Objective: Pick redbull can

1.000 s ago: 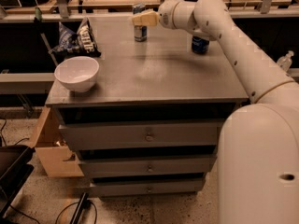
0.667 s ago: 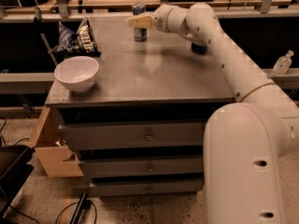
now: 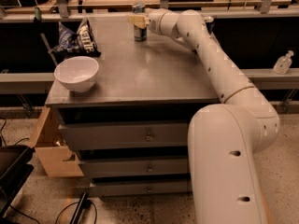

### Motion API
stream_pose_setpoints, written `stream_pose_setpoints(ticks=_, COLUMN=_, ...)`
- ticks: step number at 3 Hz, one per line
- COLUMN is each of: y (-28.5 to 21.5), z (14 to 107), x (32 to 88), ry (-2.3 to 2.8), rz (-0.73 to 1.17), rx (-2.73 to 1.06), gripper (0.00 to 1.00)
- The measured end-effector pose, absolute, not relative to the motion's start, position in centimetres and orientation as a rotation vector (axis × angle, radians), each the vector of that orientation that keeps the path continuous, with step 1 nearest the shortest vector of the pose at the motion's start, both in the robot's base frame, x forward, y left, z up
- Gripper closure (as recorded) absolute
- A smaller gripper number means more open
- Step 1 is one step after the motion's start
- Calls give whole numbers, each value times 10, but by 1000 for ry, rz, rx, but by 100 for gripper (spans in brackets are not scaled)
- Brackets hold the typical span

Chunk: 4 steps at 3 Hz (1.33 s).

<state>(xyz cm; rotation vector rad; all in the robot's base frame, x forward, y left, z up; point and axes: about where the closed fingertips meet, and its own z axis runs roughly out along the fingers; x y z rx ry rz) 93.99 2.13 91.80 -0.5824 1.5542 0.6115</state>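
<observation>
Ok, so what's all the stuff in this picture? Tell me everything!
redbull can: 1, blue and silver, back middle of the table
other can: 1, dark, back right, mostly hidden behind the arm
bowl: 1, white, front left corner
chip bag: 1, dark blue, back left
table: 1, grey top, drawers underneath
bottle: 1, clear, on the ledge at far right
wooden box: 1, light brown, low down left of the drawers
arm: 1, white, stretched from front right across the table
gripper: 1, beige, at the redbull can's upper part
</observation>
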Motion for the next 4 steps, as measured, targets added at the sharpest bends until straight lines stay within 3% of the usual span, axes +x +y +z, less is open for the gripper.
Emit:
stream_pose_setpoints(ticks=2, y=27, z=917, x=940, ry=1555, rz=617, rx=-587, gripper=87)
stream_pose_setpoints(ticks=3, y=32, z=917, x=939, ry=1557, rz=628, rx=-598, gripper=100)
stream_pose_setpoints(ticks=4, y=35, z=961, x=925, ry=1484, rz=654, rx=-640, gripper=100)
